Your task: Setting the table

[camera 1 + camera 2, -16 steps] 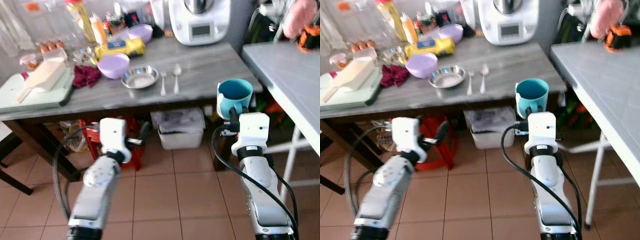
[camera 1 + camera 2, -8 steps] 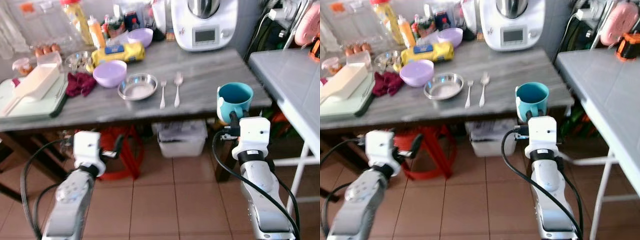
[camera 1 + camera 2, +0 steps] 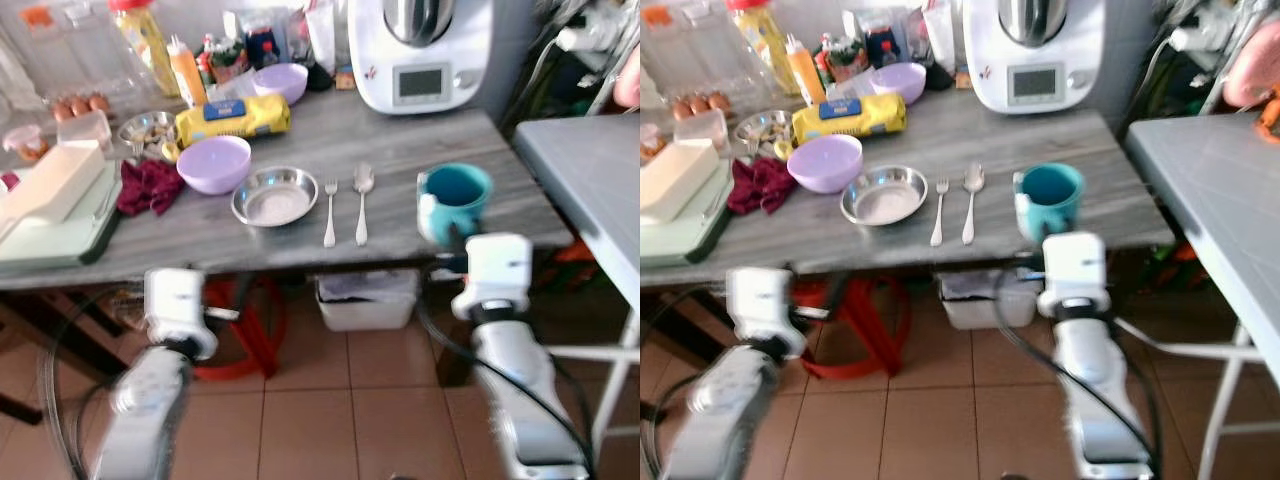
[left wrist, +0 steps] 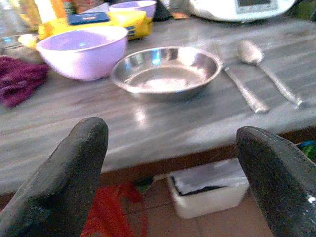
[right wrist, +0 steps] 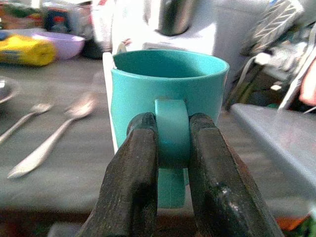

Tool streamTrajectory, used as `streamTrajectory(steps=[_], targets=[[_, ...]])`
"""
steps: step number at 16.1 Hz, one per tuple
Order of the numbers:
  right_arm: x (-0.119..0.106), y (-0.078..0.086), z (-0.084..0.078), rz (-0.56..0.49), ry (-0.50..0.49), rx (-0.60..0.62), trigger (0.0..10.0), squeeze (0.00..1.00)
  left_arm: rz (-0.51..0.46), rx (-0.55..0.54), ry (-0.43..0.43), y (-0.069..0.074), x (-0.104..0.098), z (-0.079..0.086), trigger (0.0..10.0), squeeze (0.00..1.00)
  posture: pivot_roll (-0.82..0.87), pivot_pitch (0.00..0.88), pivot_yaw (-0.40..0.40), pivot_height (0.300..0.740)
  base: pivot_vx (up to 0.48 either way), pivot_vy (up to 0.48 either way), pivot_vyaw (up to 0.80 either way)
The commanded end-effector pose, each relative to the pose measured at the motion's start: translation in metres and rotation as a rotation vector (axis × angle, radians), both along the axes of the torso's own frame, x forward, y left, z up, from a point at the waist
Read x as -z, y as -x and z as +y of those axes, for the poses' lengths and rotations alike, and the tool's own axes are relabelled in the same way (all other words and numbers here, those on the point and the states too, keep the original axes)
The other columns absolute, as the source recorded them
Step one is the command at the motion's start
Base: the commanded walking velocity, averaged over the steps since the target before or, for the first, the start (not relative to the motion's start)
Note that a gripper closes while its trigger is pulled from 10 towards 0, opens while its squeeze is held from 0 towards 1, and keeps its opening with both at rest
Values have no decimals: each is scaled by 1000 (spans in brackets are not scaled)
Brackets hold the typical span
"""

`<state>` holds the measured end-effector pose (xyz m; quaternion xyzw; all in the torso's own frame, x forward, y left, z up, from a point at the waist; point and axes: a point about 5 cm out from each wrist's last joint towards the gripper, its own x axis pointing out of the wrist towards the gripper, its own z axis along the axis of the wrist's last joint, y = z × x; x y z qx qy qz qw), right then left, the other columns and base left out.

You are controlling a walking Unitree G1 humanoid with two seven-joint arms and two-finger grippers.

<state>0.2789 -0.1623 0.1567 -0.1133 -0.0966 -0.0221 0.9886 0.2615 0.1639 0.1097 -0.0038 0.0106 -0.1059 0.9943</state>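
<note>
My right gripper point(image 5: 173, 129) is shut on the handle of a teal mug point(image 3: 455, 198), holding it upright over the front right part of the grey table point(image 3: 400, 150). To the mug's left lie a spoon point(image 3: 362, 200), a fork point(image 3: 330, 210) and a steel bowl point(image 3: 274, 196), with a lilac bowl point(image 3: 213, 163) behind it. My left gripper point(image 4: 173, 163) is open and empty, just in front of the table's front edge, facing the steel bowl point(image 4: 165, 71).
At the back stand a white kitchen machine point(image 3: 425, 50), a yellow packet point(image 3: 233, 115), bottles and a second lilac bowl point(image 3: 280, 80). A maroon cloth point(image 3: 148, 185) and a green board point(image 3: 50, 245) lie left. A second grey table point(image 3: 590, 170) stands right; a bin point(image 3: 365, 300) sits underneath.
The view has closed in on the table. The mug has gone from off the front right corner to over the tabletop beside the spoon. My left arm has sunk lower.
</note>
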Motion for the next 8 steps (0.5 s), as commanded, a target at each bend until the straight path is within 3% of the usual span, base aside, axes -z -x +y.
streamTrajectory(steps=[1, 8], targets=[[-9, 0, 7, -39, -13, -20, 10000, 0, -10, -22, -15, -1, -5, 9, 10000, 0, -85, 108, 82, 740, 382, 0, 0], [-11, 0, 8, -41, -10, -30, 10000, 0, -7, -4, -11, -1, -6, 5, 10000, 0, -82, 111, 80, 740, 393, 0, 0]])
